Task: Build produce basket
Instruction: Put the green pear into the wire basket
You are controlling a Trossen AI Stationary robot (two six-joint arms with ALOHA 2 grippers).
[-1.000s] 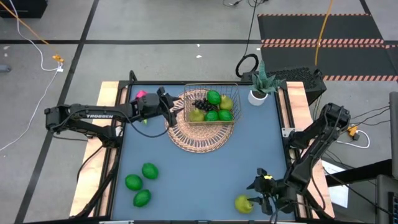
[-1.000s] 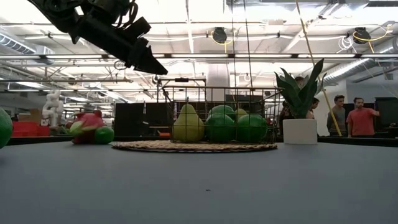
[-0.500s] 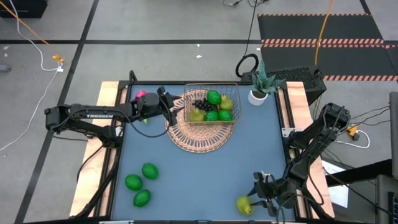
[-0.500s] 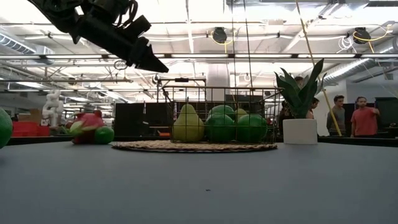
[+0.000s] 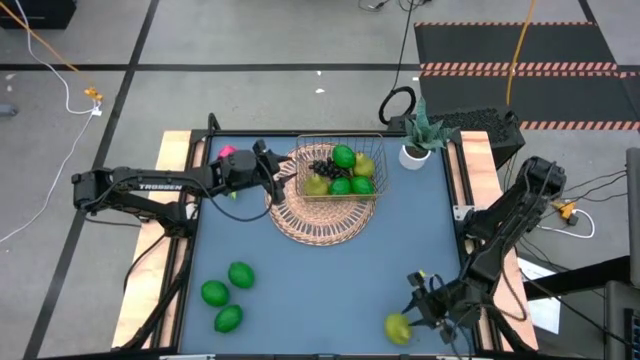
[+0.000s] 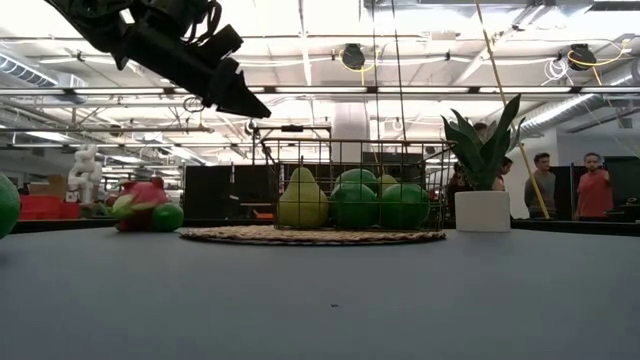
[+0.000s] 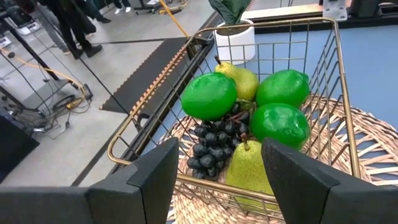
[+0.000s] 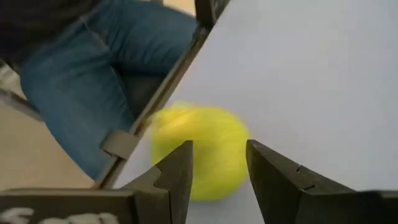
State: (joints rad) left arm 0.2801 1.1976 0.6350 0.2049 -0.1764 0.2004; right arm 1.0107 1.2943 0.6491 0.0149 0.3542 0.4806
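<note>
Right gripper (image 5: 413, 318) low at the table's near right corner, a yellow-green pear (image 5: 397, 326) just past its fingertips.

In the right wrist view the fingers (image 8: 177, 168) stand parted with the pear (image 8: 199, 149) beyond the gap, untouched as far as can be seen (a person's jeans show past the table edge). The left arm reads "TROSSEN"; its gripper (image 5: 268, 172) hovers spread and empty beside the wire basket (image 5: 312, 146), which sits on a wicker mat (image 5: 315, 222) holding limes, pears and grapes (image 7: 211, 143). Three limes (image 5: 226, 295) lie near left.
</note>
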